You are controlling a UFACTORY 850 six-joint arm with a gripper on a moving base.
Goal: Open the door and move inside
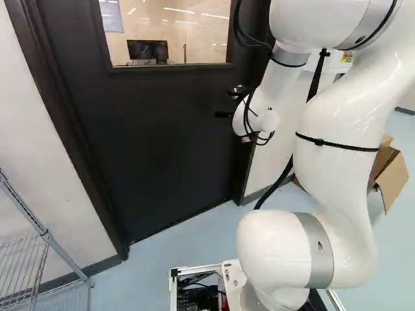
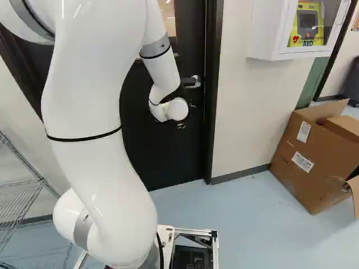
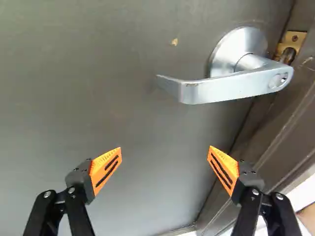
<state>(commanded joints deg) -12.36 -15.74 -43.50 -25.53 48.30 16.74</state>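
Pincer (image 1: pixel 224 115) is spread wide, facing shut door (image 1: pixel 162 129); silver lever handle (image 3: pixel 231 88) sits ahead, apart from pincer.

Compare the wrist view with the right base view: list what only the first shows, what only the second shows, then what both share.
Only the wrist view: the orange pads, standing apart, and the brass plate at the door's edge.
Only the right base view: the white wall cabinet and the wire shelf.
Both: the door, its lever handle and the dark frame.
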